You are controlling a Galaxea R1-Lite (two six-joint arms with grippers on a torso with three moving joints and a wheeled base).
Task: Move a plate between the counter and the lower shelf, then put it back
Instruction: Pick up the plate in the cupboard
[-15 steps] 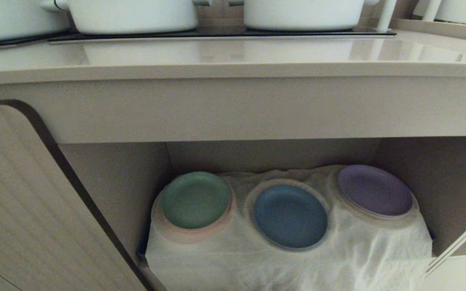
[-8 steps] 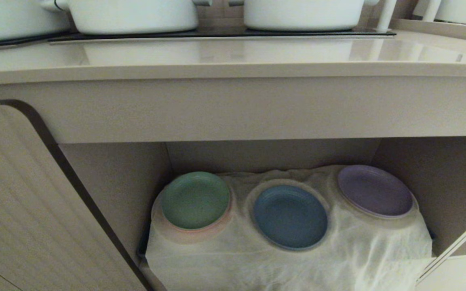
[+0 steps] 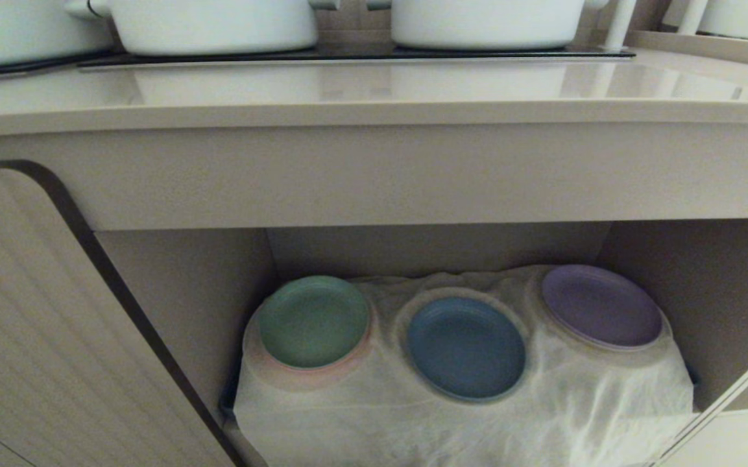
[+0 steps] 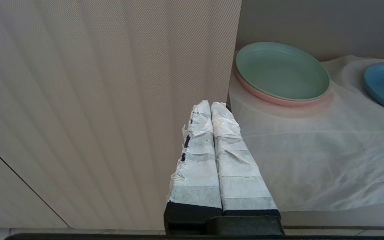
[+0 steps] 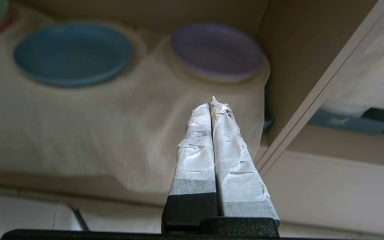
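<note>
Plate [image 3: 466, 347] back on lower shelf [image 3: 639, 383] cloth, between green plate [image 3: 313, 321] and purple plate [image 3: 601, 305]; bench [image 3: 374, 91] bare of it. Left gripper [image 4: 211, 104] and right gripper [image 5: 211, 101]: jaws pressed together, empty. Task judged finished or unstarted.

A kitchen: white pots [image 3: 218, 26] on a black glass cooktop [image 3: 348, 55] set into the counter [image 3: 374, 97], coloured plates [image 3: 314, 321] in the lower shelf [image 3: 724, 305].
</note>
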